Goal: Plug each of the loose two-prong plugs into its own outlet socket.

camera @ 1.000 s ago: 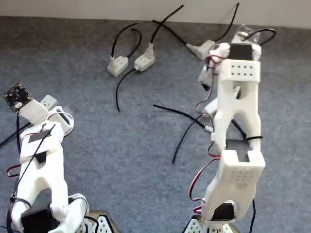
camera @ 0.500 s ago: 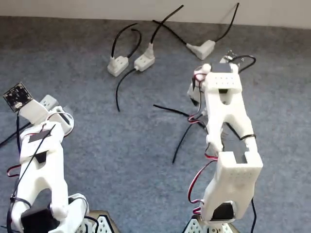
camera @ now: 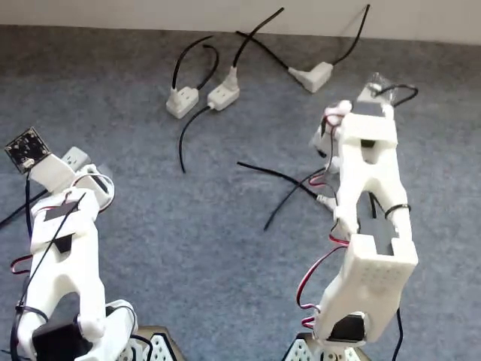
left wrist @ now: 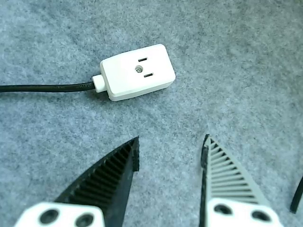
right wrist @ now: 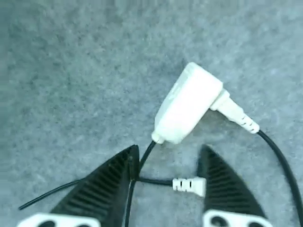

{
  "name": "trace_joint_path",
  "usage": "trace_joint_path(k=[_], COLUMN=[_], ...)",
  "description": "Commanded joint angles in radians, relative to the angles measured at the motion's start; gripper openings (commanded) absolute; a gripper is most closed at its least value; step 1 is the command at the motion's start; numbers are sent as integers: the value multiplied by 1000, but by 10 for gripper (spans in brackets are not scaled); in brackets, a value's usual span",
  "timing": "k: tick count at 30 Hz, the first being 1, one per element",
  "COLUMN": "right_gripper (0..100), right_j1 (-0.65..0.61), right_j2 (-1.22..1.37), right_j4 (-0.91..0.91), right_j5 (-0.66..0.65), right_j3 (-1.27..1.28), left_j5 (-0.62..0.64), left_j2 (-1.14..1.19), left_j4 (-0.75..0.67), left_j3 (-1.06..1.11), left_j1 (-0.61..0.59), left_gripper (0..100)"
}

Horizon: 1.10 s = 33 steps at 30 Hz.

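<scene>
left tool (left wrist: 171, 139) apart, above socket (left wrist: 137, 72) on grey surface (left wrist: 246, 56) | right tool (right wrist: 170, 149) apart, plug (right wrist: 189, 185) between jaws, near second socket (right wrist: 188, 103)

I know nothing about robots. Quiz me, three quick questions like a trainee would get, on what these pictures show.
1. The white socket's cord is: A black, B red, C white?
2. True or false: the left pincer is open, apart from the socket.
3. Fill in: the small plug shows between the right pincer's two ____.
Key: 1 A; 2 true; 3 fingers.
</scene>
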State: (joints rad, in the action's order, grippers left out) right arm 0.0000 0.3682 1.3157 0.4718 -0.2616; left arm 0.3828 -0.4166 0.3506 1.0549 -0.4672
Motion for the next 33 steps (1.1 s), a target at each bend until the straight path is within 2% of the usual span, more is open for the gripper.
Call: trace_joint_path(k=[1, 4, 7, 13, 17, 22, 27, 33], right_gripper=[288, 288, 288, 264, 201, 191, 179, 51], right_j1=[15, 19, 21, 41, 50, 76, 87, 85], right_j2=[-50, -42, -31, 67, 157, 242, 243, 249], right_j4=[122, 200, 205, 41, -19, -70, -82, -81], right_j5=[-18, -12, 26, 87, 87, 118, 114, 2], right_j3=[-226, -309, -254, -162, -159, -160, -160, -246], left_j5=[-8, -8, -8, -8, -8, -8, -8, -8], left_j2=[-25, -25, -25, -25, -25, -25, -25, -25], left_j4=[6, 6, 6, 8, 8, 8, 8, 8], left_j3=[-33, -33, -33, -33, -33, -33, -33, -33], left_j1=[15, 13, 13, 15, 15, 15, 15, 13], left_gripper=[228, 228, 228, 228, 228, 228, 228, 228])
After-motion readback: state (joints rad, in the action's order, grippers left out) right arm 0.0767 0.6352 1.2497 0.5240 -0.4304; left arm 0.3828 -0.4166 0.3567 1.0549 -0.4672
